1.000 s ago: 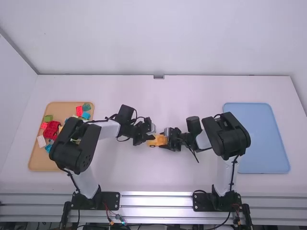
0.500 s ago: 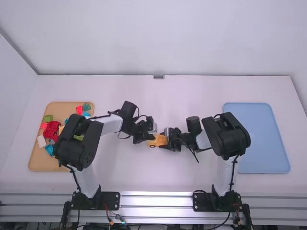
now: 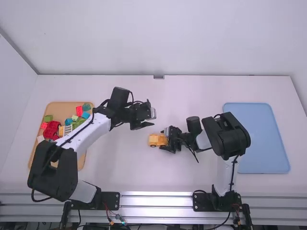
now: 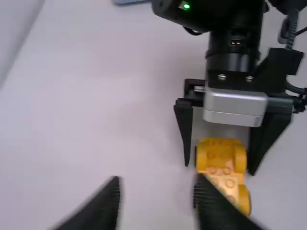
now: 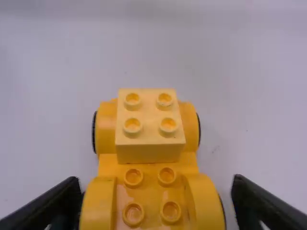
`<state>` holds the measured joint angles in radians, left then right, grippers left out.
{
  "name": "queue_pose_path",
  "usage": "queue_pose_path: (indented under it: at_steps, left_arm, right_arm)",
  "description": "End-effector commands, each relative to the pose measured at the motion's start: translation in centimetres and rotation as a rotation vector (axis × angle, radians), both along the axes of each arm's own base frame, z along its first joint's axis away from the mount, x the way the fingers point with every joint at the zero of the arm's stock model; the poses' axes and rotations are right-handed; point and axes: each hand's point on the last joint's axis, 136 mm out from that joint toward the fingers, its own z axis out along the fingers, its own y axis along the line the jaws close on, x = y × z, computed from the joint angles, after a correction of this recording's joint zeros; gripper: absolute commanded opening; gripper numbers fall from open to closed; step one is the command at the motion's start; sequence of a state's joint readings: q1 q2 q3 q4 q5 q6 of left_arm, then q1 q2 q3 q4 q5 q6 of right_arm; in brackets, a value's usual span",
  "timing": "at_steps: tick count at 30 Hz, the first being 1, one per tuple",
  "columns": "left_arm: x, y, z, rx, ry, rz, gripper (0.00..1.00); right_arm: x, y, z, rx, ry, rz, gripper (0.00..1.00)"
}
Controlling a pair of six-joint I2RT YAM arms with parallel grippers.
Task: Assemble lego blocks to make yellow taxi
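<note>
Left gripper has moved off the yellow taxi, its fingers spread wide and empty; the taxi sits near it, on the table, between the right gripper's fingers, parted slightly wider than its body

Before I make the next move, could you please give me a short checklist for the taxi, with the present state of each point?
1. Car base on its wheels: ok.
2. Pale yellow block straight on the base: ok, it sits square over one end.
3. That block fully pressed down: cannot tell.
4. Studs free for another block: ok, four are bare beside it.
5. Right end effector gripping the base: not ok, its fingers stand either side with a gap showing.
6. Left end effector ready to pick: ok, fingers apart with no block between them; more blocks lie on the orange tray.
</note>
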<state>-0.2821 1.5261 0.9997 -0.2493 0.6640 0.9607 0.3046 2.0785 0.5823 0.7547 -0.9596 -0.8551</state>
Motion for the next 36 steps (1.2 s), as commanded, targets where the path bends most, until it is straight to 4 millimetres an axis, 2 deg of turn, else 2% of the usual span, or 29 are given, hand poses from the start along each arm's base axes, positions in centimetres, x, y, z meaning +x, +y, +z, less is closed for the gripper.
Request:
queue_pose_path:
  at_steps: [1, 3, 7, 13, 14, 17, 18, 19, 21, 23, 24, 25, 26, 28, 33, 36]
  left_arm:
    - [1.4, 1.7, 1.6, 0.013, 0.000, 0.162, 0.99]
    - [1.8, 2.3, 2.4, 0.015, -0.014, 0.214, 0.99]
    - [2.6, 3.6, 4.0, -0.007, -0.008, 0.356, 0.99]
    - [3.9, 7.6, 6.4, -0.051, -0.001, 0.642, 0.99]
    - [3.9, 7.7, 6.5, -0.053, 0.001, 0.654, 0.99]
    - [5.1, 12.4, 7.6, -0.137, 0.046, 0.977, 0.99]
    - [5.2, 13.1, 7.7, -0.145, 0.049, 1.017, 0.99]
    - [5.6, 16.2, 7.7, -0.174, 0.060, 1.190, 0.99]
    - [5.4, 20.7, 7.3, -0.196, 0.072, 1.415, 0.99]
    - [4.8, 23.7, 6.8, -0.195, 0.084, 1.543, 0.99]
    - [4.1, 26.5, 6.1, -0.182, 0.108, 1.633, 0.99]
    - [3.6, 28.6, 5.4, -0.171, 0.131, 1.689, 0.99]
    - [3.5, 28.9, 5.3, -0.171, 0.136, 1.697, 0.99]
    - [2.4, 32.8, 4.0, -0.167, 0.187, 1.811, 0.99]
    - [1.1, 37.8, 1.3, -0.157, 0.370, 1.827, 0.99]
    - [0.5, 41.4, -1.1, -0.106, 0.513, 1.920, 0.98]
  right_arm:
    - [0.6, -0.6, -0.8, -0.039, 0.059, -0.077, 0.95]
    - [0.6, -0.7, -0.6, -0.052, 0.053, -0.081, 0.99]
    - [1.2, -1.3, 0.3, -0.105, 0.053, -0.128, 0.98]
    - [1.5, -4.2, 2.8, -0.294, 0.072, -0.267, 0.99]
    - [1.5, -4.4, 3.0, -0.304, 0.073, -0.273, 0.98]
    - [1.3, -5.8, 5.3, -0.377, 0.064, -0.327, 0.99]
    - [1.3, -5.9, 5.6, -0.378, 0.059, -0.331, 0.99]
    - [1.3, -6.2, 6.7, -0.384, 0.042, -0.345, 0.99]
    - [1.3, -6.2, 8.4, -0.364, 0.004, -0.352, 0.98]
    - [1.4, -6.1, 9.4, -0.349, -0.025, -0.358, 0.99]
    - [1.5, -6.1, 10.2, -0.337, -0.048, -0.362, 0.99]
    - [1.6, -6.1, 10.8, -0.328, -0.066, -0.365, 0.98]
    - [1.6, -6.1, 10.9, -0.327, -0.069, -0.365, 0.99]
    - [1.7, -6.1, 11.7, -0.316, -0.093, -0.368, 0.99]
    - [1.9, -6.0, 12.4, -0.303, -0.119, -0.373, 0.99]
    - [2.1, -5.9, 12.6, -0.297, -0.129, -0.374, 0.99]
